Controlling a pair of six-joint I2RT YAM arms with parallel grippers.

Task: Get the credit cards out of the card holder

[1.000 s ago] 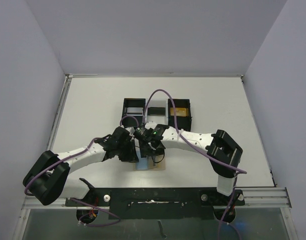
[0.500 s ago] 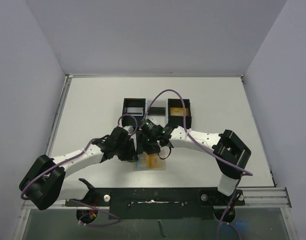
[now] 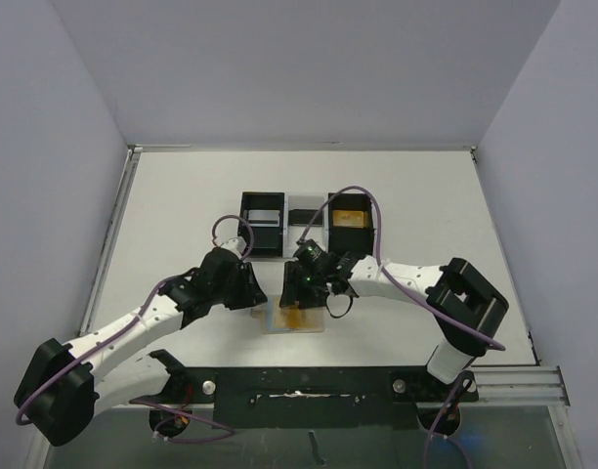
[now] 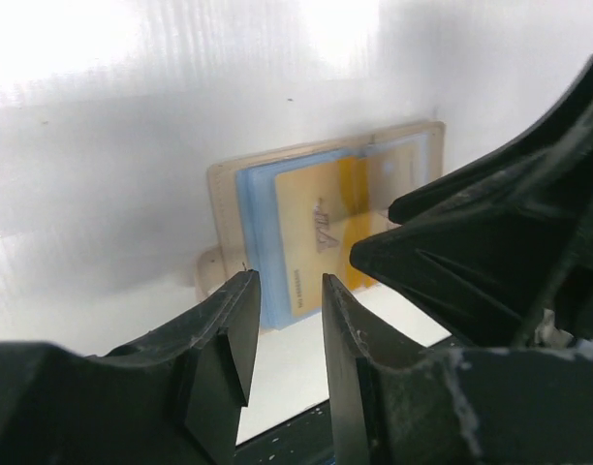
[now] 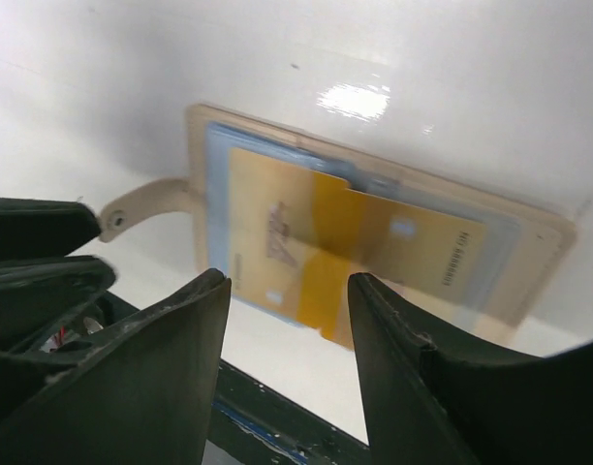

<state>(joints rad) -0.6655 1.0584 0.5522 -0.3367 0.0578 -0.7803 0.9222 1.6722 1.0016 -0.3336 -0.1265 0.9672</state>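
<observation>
Credit cards (image 5: 277, 242) distinct in wrist views only; left gripper (image 4: 287, 291), right gripper (image 5: 289, 286) parted, empty.

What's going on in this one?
Both arms are bent over the card holder, which lies open and flat on the table near its front edge. A yellow card sits on top of a blue-grey card inside it. The left gripper and the right gripper hover close over the holder with their jaws apart, and neither holds anything. Neither of these two cards is out yet.
</observation>
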